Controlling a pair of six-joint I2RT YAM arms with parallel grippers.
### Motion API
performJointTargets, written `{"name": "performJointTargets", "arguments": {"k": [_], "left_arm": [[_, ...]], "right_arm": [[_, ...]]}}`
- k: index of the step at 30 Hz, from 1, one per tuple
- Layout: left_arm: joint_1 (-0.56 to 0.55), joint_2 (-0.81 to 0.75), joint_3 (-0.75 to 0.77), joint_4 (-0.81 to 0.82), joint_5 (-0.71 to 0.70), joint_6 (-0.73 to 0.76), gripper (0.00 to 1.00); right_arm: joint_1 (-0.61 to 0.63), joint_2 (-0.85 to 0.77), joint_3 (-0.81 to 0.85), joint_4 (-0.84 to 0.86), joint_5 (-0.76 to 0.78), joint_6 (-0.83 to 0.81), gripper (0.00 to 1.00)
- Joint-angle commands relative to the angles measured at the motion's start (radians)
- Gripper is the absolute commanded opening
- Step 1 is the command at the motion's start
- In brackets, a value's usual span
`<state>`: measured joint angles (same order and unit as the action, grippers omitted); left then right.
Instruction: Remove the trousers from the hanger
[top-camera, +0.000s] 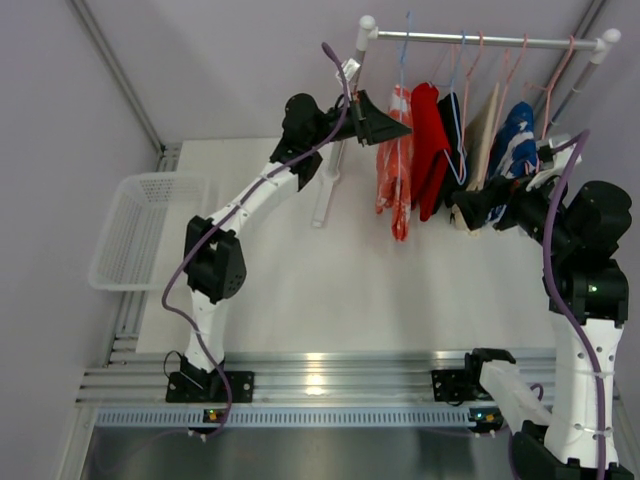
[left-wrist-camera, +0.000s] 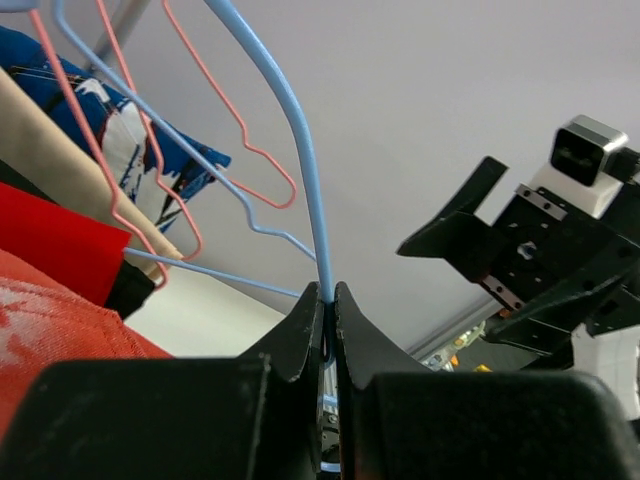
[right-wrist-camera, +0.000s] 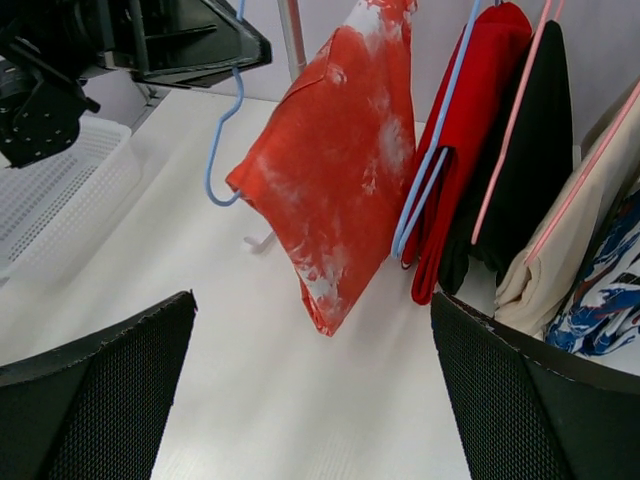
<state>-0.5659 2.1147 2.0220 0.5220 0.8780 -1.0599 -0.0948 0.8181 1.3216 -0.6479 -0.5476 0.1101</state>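
Pale lilac walls (top-camera: 230, 60) enclose a white table (top-camera: 330, 290) with a metal clothes rail (top-camera: 500, 39) at its far edge.

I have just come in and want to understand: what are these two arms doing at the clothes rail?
The left gripper is shut on the wire of the light-blue hanger. The orange-red trousers hang on that hanger at the rail, not yet removed. The right gripper is open, facing the trousers from a little way off and touching nothing.

The trousers (top-camera: 395, 175), orange-red with white mottling, hang folded long and narrow. They hang from the hanger (left-wrist-camera: 313, 200), thin light-blue wire lifted off the rail (top-camera: 480, 40).
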Motion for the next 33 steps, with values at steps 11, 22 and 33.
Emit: {"name": "performJointTargets", "arguments": {"k": [11, 22, 33], "left_arm": [[-0.006, -0.4, -0.27, 0.233, 0.041, -0.065, 0.0], [-0.025, -0.631, -0.492, -0.012, 0.026, 0.107, 0.0], [-0.037, -0.815, -0.559, -0.353, -0.014, 0.316, 0.0]], "right_arm": [[-0.017, 0.027, 0.044, 0.188, -0.161, 0.236, 1.0], [0.095, 0.078, -0.067, 0.508, -0.18, 0.525, 0.99], [0.378, 0.217, -0.009, 0.728, -0.115, 0.741, 1.0]]}}
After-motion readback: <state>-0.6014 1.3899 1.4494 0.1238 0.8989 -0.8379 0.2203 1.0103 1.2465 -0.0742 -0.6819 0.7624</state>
